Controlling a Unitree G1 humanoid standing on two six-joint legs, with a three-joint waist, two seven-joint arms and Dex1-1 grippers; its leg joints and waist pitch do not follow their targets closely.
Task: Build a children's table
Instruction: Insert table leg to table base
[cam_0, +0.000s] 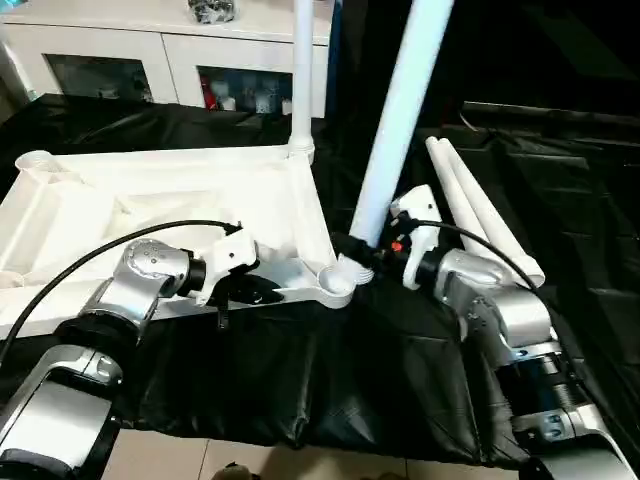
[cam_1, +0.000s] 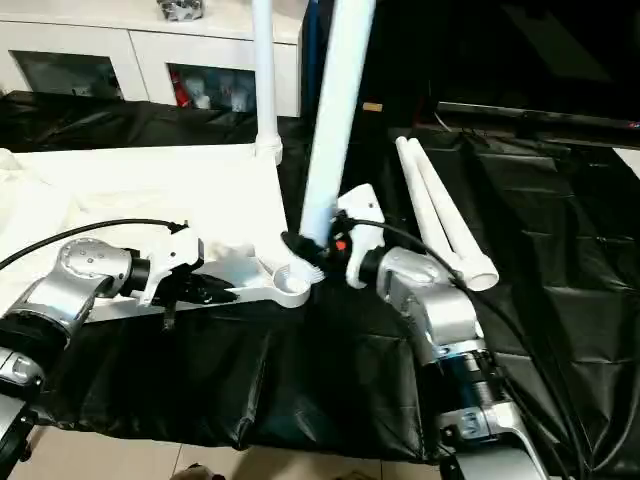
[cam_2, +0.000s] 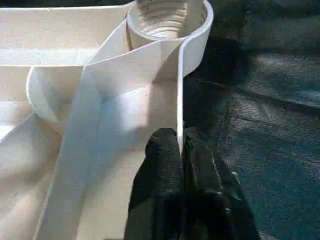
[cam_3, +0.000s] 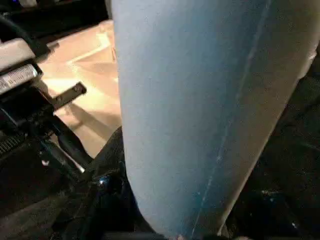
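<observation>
The white tabletop (cam_0: 150, 200) lies upside down on black cloth, ribs facing up. One white leg (cam_0: 302, 70) stands upright in its far right corner socket. My left gripper (cam_0: 255, 292) is shut on the tabletop's thin front rim, and the left wrist view shows the black fingers (cam_2: 165, 160) pinching that wall just short of the near right socket (cam_2: 167, 20). My right gripper (cam_0: 362, 250) is shut on the lower end of a second leg (cam_0: 400, 110), which leans to the right. That leg's foot hangs just above and beside the near right socket (cam_0: 335, 285).
Two spare white legs (cam_0: 490, 215) lie side by side on the cloth to the right of my right arm. A white glass-door cabinet (cam_0: 120, 60) stands behind the tabletop. The cloth's (cam_0: 300, 380) front edge drops to pale floor.
</observation>
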